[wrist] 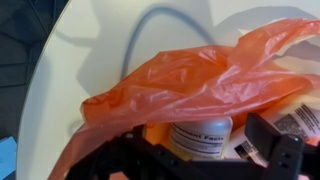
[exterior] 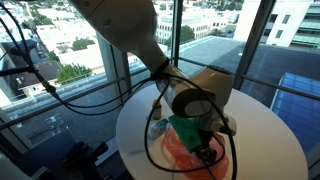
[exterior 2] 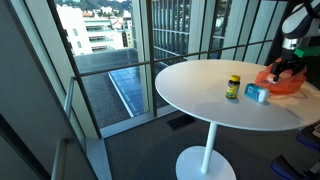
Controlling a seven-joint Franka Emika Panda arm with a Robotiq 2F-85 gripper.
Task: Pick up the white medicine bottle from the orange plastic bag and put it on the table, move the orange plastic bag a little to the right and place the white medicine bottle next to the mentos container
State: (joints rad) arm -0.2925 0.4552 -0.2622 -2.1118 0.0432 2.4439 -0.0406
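The jaws are hanging wide open over the orange bag (wrist: 190,75) on the table (wrist: 80,60), holding nothing. The white bottle (wrist: 200,137) is sitting inside the bag, just below them. Picking it up is starting; next they should be dropping and squeezing it.

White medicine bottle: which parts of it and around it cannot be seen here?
- white medicine bottle: wrist view, top hidden by the orange plastic bag; label blurred.
- Both exterior views: bottle hidden by the bag.
- mentos container: too small to read in an exterior view.
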